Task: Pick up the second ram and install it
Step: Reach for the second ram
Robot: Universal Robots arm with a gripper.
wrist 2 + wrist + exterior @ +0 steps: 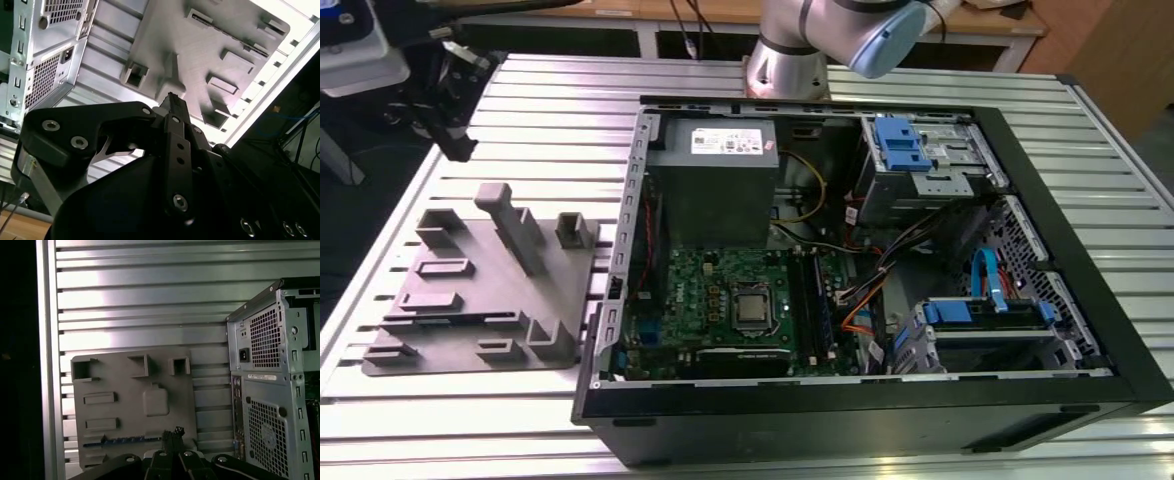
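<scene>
exterior view: grey fixture (480,300) lies on the slatted counter (881,85), at the exterior view's left of the open computer case (854,425); motherboard (720,295) inside | second wrist view: end effector (172,98) closed, holding nothing, pointed at the fixture | first wrist view: second ram (122,441) lies lengthwise in the fixture slot nearest the end effector, one end just beside its tips; case well apart, nothing between

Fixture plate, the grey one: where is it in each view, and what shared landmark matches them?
Exterior view: fixture plate on the slatted table, to the exterior view's left of the computer case.
First wrist view: fixture plate beyond the gripper, beside the computer case, seen from its rear.
Second wrist view: fixture plate beyond the gripper.
Shared landmark: the computer case.
</scene>
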